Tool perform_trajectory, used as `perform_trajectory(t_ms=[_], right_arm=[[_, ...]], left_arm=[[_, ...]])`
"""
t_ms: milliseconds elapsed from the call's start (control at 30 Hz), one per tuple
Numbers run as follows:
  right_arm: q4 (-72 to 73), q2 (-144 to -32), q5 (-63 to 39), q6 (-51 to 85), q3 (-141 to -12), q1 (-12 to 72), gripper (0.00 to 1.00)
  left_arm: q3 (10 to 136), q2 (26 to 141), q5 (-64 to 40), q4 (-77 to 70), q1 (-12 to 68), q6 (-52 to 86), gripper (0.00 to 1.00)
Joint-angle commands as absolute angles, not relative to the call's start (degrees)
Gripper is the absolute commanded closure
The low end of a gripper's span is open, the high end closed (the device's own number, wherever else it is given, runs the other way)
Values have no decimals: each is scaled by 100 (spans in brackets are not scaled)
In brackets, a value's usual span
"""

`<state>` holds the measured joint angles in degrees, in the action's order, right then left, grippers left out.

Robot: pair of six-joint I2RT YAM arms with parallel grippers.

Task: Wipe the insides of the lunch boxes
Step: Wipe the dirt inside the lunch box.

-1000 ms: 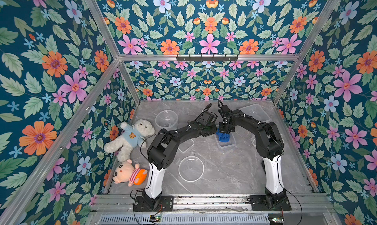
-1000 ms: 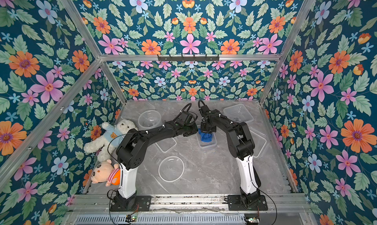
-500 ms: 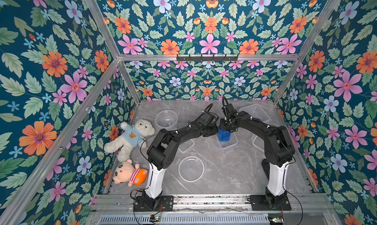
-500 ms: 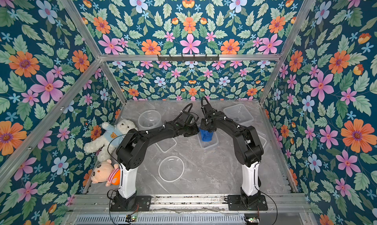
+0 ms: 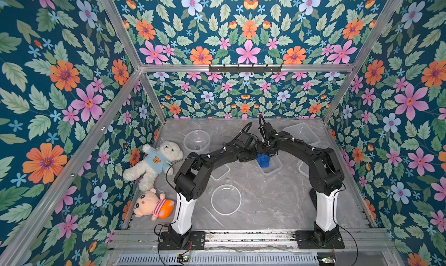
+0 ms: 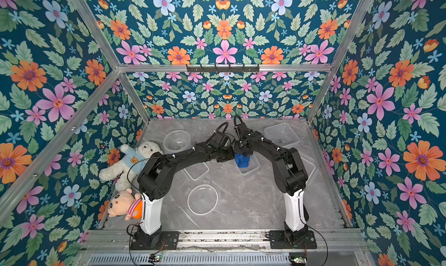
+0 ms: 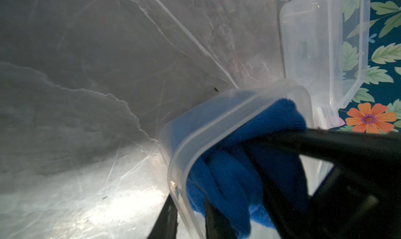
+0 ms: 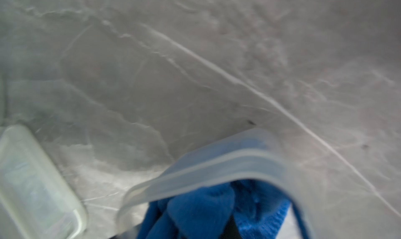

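Teddy bear in a pale blue shirt at far left against the flowered wall, pink doll just in front of it, nearer the rail. Next, round lunch box, upright and open, well toward the back; round lid flat on the marble table nearer the front; rectangular lid partly under the left arm. At centre, left gripper: narrow, one finger outside and one inside a wall of the small rectangular lunch box, close to a corner; pinching that wall or merely straddling it, cannot tell. Inside the same box, blue cloth, bunched, rising above the rim. Right gripper: directly above, clamped tight on the cloth's top, pointing down into the box. Further right and back, large square lunch box, upright, open, apart from the small one. Beside the right arm, square lid flat on the table, mostly hidden.
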<state>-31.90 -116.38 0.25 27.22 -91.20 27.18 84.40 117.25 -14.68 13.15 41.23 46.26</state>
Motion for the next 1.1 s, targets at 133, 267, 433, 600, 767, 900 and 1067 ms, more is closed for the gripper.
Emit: perform_trajectory(t_ms=[133, 267, 433, 600, 767, 900, 1067], right_arm=[[-3478, -11093, 860, 3001, -8823, 2395, 100], [-3373, -10877, 321, 2739, -8521, 2367, 100], [-3455, -10802, -765, 2428, -8160, 2661, 100], [-3229, -10624, -1607, 2412, -7561, 2941, 100], [-3270, -10179, -2105, 2527, -6906, 2970, 100], [-3780, -9725, -1764, 2358, -6583, 2971, 100], [-3798, -9814, -1455, 2295, -6929, 2971, 100]], left_arm=[[8496, 11782, -1579, 1423, 4145, 4519, 77], [8564, 11823, -1578, 1443, 4137, 4514, 78], [8676, 11820, -1515, 1474, 4131, 4500, 78], [8877, 11882, -1527, 1499, 4108, 4502, 78], [8974, 11900, -1495, 1537, 4105, 4494, 78], [8987, 11900, -1499, 1577, 4112, 4459, 79], [8899, 11861, -1542, 1574, 4116, 4470, 79]])
